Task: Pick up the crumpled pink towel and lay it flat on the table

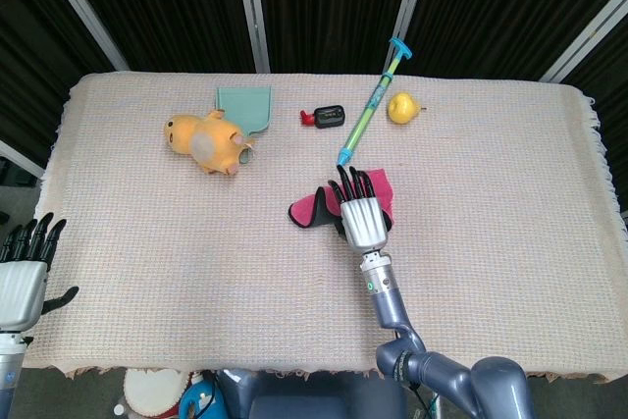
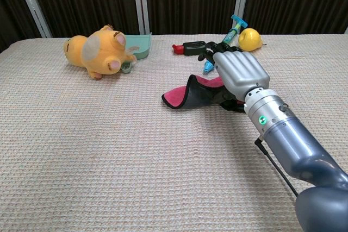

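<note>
My right hand (image 2: 235,74) grips the pink towel (image 2: 187,94), its palm hiding the fold I'm holding; my left hand (image 1: 22,272), half cut off, hangs open.

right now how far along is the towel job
Early stage. Done: the right robot hand has reached the pink towel and lies over its right part. In hand: one edge stands up off the table, though an actual grip is hidden. Left: lifting it clear and spreading it flat. The left robot hand waits open at the table's near-left edge.
</note>
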